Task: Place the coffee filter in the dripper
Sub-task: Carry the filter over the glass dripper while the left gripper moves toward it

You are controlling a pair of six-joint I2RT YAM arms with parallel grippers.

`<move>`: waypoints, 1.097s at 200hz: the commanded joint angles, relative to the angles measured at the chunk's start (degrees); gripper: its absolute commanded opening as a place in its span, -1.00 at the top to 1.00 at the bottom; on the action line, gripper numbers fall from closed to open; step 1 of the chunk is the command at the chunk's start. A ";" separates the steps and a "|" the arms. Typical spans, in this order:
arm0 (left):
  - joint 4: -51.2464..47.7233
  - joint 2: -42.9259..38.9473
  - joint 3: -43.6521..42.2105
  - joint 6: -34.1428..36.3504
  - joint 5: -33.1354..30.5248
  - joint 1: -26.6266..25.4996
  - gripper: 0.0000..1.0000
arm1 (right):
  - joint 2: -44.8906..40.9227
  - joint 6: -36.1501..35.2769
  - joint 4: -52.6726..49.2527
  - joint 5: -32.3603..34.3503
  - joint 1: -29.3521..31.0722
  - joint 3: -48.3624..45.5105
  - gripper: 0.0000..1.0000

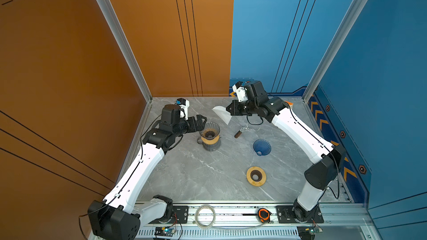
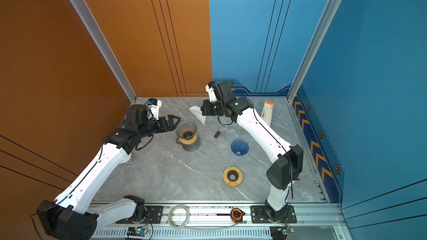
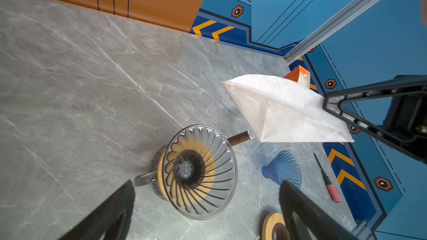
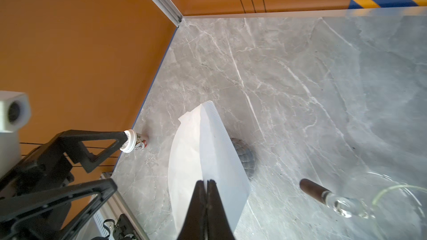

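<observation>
- The left end effector (image 1: 202, 124) hovers with its jaws spread wide, just left of the dripper (image 1: 209, 131) and level with its rim.
- The glass dripper stands upright in a wooden collar (image 1: 209, 140) on a glass server on the worktop (image 1: 196, 176).
- The white coffee filter (image 1: 222, 114) hangs off the worktop, behind and right of the dripper, apart from it.
- The right end effector (image 1: 228, 110) is pressed together on the filter's right edge, pinching it.

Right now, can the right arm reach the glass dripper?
Probably yes: the right gripper holds the filter near the glass dripper, whose mouth is uncovered; the open left gripper sits beside it.
</observation>
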 commanded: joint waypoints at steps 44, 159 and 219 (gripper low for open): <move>-5.00 -2.82 -1.53 0.18 1.25 3.19 -0.96 | 2.33 2.86 8.41 -1.04 4.52 0.97 1.00; -5.84 -5.56 -3.04 -0.24 2.27 6.18 -0.97 | 0.04 8.76 26.88 2.13 7.96 -15.48 1.00; -5.80 -4.79 -2.99 -0.57 2.63 6.21 -0.97 | -0.75 8.42 31.14 3.27 8.00 -20.06 1.00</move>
